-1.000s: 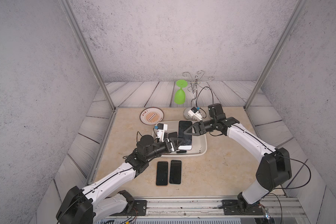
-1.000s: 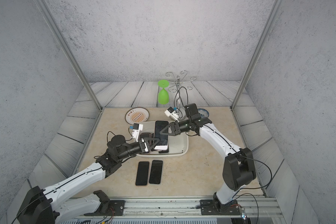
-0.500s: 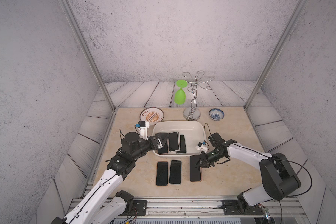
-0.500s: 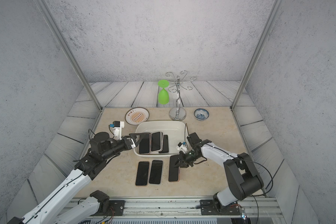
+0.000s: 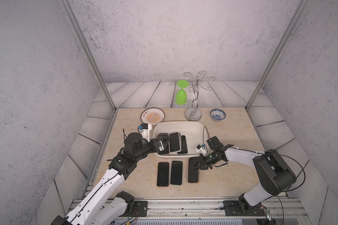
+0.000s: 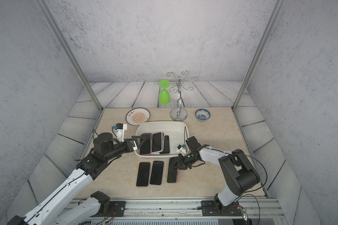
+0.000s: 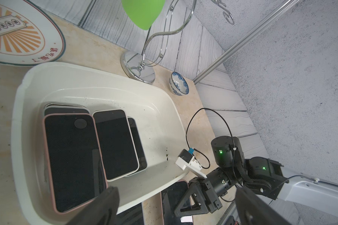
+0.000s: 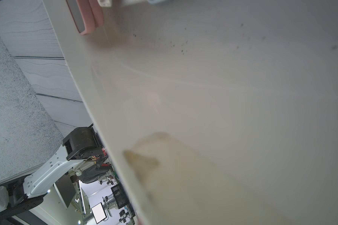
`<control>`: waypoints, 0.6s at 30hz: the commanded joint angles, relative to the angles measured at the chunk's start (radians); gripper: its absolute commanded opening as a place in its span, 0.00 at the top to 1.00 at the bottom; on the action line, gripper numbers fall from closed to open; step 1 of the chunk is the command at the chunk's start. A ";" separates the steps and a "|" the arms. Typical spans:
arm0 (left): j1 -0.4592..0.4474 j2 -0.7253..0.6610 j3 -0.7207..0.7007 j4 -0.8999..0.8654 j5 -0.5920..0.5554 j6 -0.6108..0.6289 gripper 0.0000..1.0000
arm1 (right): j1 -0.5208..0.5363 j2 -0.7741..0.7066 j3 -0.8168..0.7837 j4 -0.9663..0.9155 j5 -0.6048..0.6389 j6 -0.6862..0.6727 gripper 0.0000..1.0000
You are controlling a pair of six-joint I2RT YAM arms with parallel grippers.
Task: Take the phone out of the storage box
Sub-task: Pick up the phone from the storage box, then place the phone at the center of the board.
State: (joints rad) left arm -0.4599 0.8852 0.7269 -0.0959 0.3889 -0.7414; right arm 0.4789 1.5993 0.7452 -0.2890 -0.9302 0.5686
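Already, three phones (image 5: 176, 173) are laid on the table (image 5: 234, 136) just before the storage box (image 5: 179, 123).
Several more are stacked inside it, where the left gripper (image 5: 166, 143) is held wide open above the pink-cased phone (image 7: 72, 161); the right gripper (image 5: 198, 165) is closed at the rightmost phone's (image 5: 193, 176) far end.

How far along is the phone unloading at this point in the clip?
Done: two phones lie side by side on the table before the storage box. In hand: the right gripper has its fingers shut on a third phone lying beside them, not yet released. Left: at least four more sit in the box; the open left gripper hovers over the pink-cased phone.
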 commanded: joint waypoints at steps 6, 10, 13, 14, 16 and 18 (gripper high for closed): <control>0.006 0.001 -0.009 0.010 -0.007 0.016 0.01 | 0.004 0.175 0.056 0.071 -0.030 0.027 1.00; 0.006 -0.006 -0.016 0.001 -0.014 0.016 0.00 | 0.010 0.161 0.016 0.051 -0.020 0.020 1.00; 0.006 -0.010 -0.031 0.017 -0.019 0.010 0.00 | 0.010 0.102 -0.032 0.044 -0.003 0.027 1.00; 0.006 -0.009 -0.034 0.018 -0.018 0.008 0.00 | 0.012 0.057 -0.051 0.040 0.008 0.033 1.00; 0.006 -0.005 -0.034 0.017 -0.015 0.005 0.00 | 0.011 -0.014 -0.077 0.009 0.032 0.035 1.00; 0.006 -0.006 -0.034 0.016 -0.013 0.007 0.00 | 0.012 -0.097 -0.101 -0.020 0.054 0.043 1.00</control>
State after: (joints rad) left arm -0.4599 0.8871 0.7013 -0.0948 0.3805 -0.7410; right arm 0.4953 1.5745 0.6945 -0.2211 -0.9501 0.5358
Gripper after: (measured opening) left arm 0.997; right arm 0.151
